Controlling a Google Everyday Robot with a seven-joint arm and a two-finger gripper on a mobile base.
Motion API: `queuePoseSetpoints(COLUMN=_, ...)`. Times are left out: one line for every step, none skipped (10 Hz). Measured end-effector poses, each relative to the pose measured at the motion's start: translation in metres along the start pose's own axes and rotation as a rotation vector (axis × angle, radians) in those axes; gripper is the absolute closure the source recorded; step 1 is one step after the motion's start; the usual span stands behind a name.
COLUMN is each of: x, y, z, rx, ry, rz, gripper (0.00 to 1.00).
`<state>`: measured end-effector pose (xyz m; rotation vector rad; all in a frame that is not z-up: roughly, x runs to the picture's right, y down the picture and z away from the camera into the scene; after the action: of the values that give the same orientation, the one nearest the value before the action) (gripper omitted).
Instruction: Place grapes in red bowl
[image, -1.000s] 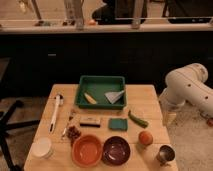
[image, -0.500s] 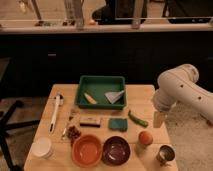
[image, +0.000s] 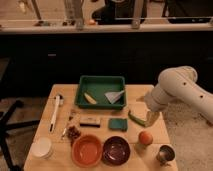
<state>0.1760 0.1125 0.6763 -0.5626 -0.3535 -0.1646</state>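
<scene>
Wooden table (image: 70, 97), dim room; gripper (image: 151, 119) over its right side, grip unreadable.
Dark bumpy grapes (image: 74, 133) lie beside the round orange-red bowl (image: 86, 150).

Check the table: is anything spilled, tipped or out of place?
Nothing stands out. The grapes sit on the table beside the left rim of the upright red bowl. The gripper hangs over the table's right side, away from both.

A robot lab: the pincer (image: 150, 120) hangs over a cluttered wooden table (image: 136, 95) before dark cabinets (image: 75, 55).
</scene>
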Motion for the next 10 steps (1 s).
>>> queuePoseSetpoints(x=-0.013, y=-0.005, z=0.004, rx=-0.009, ry=-0.028, rz=-0.062, gripper=0.20)
queuePoseSetpoints(x=-0.026, y=-0.010, z=0.008, rx=-0.018, ry=-0.048, rz=-0.117, gripper=0.20)
queuePoseSetpoints(x=-0.040, y=-0.015, z=0.013, rx=-0.030, ry=-0.073, rz=-0.194, gripper=0.20)
queuePoseSetpoints(x=-0.054, y=-0.017, z=0.017, rx=-0.049, ry=-0.095, rz=-0.297, gripper=0.20)
queuePoseSetpoints(x=-0.064, y=-0.017, z=0.019, rx=-0.062, ry=-0.112, rz=-0.375, gripper=0.20)
queuePoseSetpoints(x=-0.075, y=-0.018, z=0.022, rx=-0.073, ry=-0.130, rz=-0.454, gripper=0.20)
queuePoseSetpoints(x=-0.080, y=-0.016, z=0.023, rx=-0.085, ry=-0.141, rz=-0.507, gripper=0.20)
queuePoseSetpoints(x=-0.082, y=-0.017, z=0.023, rx=-0.086, ry=-0.145, rz=-0.524, gripper=0.20)
queuePoseSetpoints(x=-0.082, y=-0.016, z=0.024, rx=-0.087, ry=-0.146, rz=-0.524, gripper=0.20)
queuePoseSetpoints(x=-0.082, y=-0.016, z=0.024, rx=-0.086, ry=-0.146, rz=-0.524, gripper=0.20)
